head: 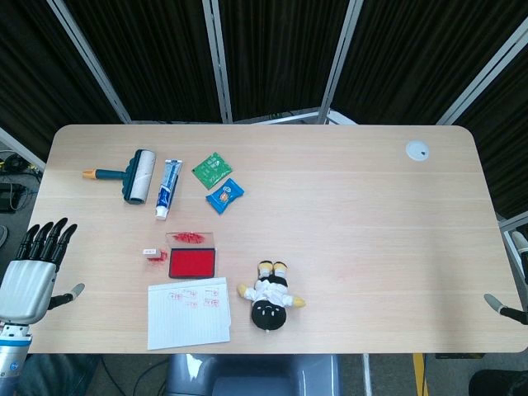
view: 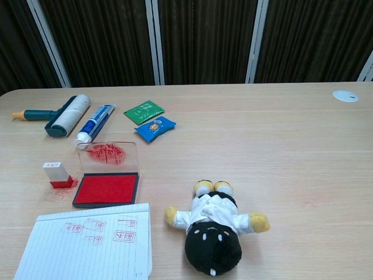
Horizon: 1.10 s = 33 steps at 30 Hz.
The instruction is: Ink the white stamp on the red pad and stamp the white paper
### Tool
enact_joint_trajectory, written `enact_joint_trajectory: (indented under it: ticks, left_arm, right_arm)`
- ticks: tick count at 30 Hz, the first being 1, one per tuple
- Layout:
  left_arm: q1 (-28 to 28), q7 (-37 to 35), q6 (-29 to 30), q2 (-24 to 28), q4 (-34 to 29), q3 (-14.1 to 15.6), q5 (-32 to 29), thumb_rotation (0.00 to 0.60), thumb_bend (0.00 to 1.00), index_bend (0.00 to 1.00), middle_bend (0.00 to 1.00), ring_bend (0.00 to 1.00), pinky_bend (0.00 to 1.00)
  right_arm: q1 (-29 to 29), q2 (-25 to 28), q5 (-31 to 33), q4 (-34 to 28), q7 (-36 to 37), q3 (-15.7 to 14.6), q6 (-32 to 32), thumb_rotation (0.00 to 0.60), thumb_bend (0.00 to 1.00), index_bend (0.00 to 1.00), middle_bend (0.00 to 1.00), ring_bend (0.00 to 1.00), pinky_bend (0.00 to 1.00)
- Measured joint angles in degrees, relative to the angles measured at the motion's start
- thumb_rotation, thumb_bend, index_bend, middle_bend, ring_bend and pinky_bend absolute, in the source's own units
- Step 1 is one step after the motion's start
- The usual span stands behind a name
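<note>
The white stamp (view: 58, 174) with a red base stands upright on the table, just left of the open red ink pad (view: 106, 189); its clear lid (view: 108, 154) lies folded back behind it. The same stamp (head: 151, 252) and pad (head: 192, 263) show in the head view. The white lined paper (view: 87, 244) lies in front of the pad and bears several red stamp marks. My left hand (head: 35, 266) hangs open off the table's left edge, well left of the stamp. Only a bit of my right hand (head: 505, 307) shows at the right edge.
A plush doll (view: 214, 227) lies right of the paper. At the back left lie a lint roller (view: 63, 116), a toothpaste tube (view: 94, 123), a green sachet (view: 143, 111) and a blue snack packet (view: 155, 128). A white round cap (view: 345, 95) sits far back right.
</note>
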Motion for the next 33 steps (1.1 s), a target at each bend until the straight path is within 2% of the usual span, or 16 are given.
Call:
enact_joint_trajectory:
  ticks: [4, 6, 7, 8, 10, 11, 14, 17, 19, 26, 33]
  left_arm:
    - [-0.1, 0.2, -0.2, 0.0, 0.0, 0.0, -0.1, 0.600, 0.00, 0.00, 0.00, 0.00, 0.01]
    - [-0.2, 0.4, -0.4, -0.1, 0.1, 0.1, -0.1, 0.600, 0.00, 0.00, 0.00, 0.04, 0.12]
    - [-0.2, 0.4, -0.5, -0.1, 0.2, 0.1, -0.1, 0.600, 0.00, 0.00, 0.00, 0.13, 0.25]
    - [-0.3, 0.4, -0.7, -0.2, 0.3, 0.1, -0.1, 0.600, 0.00, 0.00, 0.00, 0.27, 0.42]
    - [-0.6, 0.4, -1.0, -0.4, 0.8, 0.0, 0.0, 0.600, 0.00, 0.00, 0.00, 0.51, 0.63]
    - [-0.9, 0.0, -1.3, -0.7, 1.4, -0.2, 0.0, 0.600, 0.00, 0.00, 0.00, 0.61, 0.70]
    - [-2.2, -2.0, -3.5, -1.8, 3.0, -0.5, -0.4, 0.600, 0.00, 0.00, 0.00, 0.74, 0.80]
    - [-4.3, -3.9, -7.6, -3.5, 5.2, -1.4, -2.4, 0.600, 0.00, 0.00, 0.02, 0.79, 0.83]
    - [-6.0, -5.0, -10.6, -5.0, 6.8, -2.2, -4.0, 0.600, 0.01, 0.02, 0.06, 0.80, 0.84]
    - [-13.0, -5.0, -21.6, -13.1, 14.5, -5.0, -12.4, 0.600, 0.13, 0.19, 0.23, 0.85, 0.86]
    - [-17.0, -4.8, -26.1, -19.1, 21.1, -6.1, -16.4, 0.600, 0.23, 0.25, 0.32, 0.87, 0.86]
  right_arm:
    - [-0.1, 0.1, -0.1, 0.1, 0.0, -0.1, 0.0, 0.600, 0.00, 0.00, 0.00, 0.00, 0.00]
    - [-0.1, 0.1, 0.0, 0.1, 0.1, -0.2, -0.2, 0.600, 0.00, 0.00, 0.00, 0.00, 0.00]
    - [-0.1, 0.1, 0.0, 0.1, 0.1, -0.2, -0.2, 0.600, 0.00, 0.00, 0.00, 0.00, 0.00]
    - [-0.1, 0.1, 0.0, 0.1, 0.1, -0.3, -0.4, 0.600, 0.00, 0.00, 0.00, 0.00, 0.00]
    - [-0.1, 0.2, 0.1, 0.1, 0.3, -0.3, -0.5, 0.600, 0.00, 0.00, 0.00, 0.00, 0.00]
    - [-0.1, 0.3, 0.2, -0.1, 0.5, -0.3, -0.5, 0.600, 0.00, 0.00, 0.00, 0.00, 0.00]
    - [-0.1, 0.6, 0.1, -0.7, 0.6, -0.2, -0.3, 0.600, 0.00, 0.00, 0.00, 0.00, 0.00]
    - [-0.1, 0.7, 0.2, -0.8, 0.4, -0.2, -0.6, 0.600, 0.00, 0.00, 0.00, 0.00, 0.00]
    - [0.0, 0.7, 0.7, -0.7, 0.3, -0.2, -1.1, 0.600, 0.00, 0.00, 0.00, 0.00, 0.00]
    - [0.9, 0.5, 2.5, -0.1, 0.1, 0.2, -3.2, 0.600, 0.00, 0.00, 0.00, 0.00, 0.00]
    - [1.2, 0.3, 4.1, 0.8, 0.3, 0.3, -4.7, 0.600, 0.00, 0.00, 0.00, 0.00, 0.00]
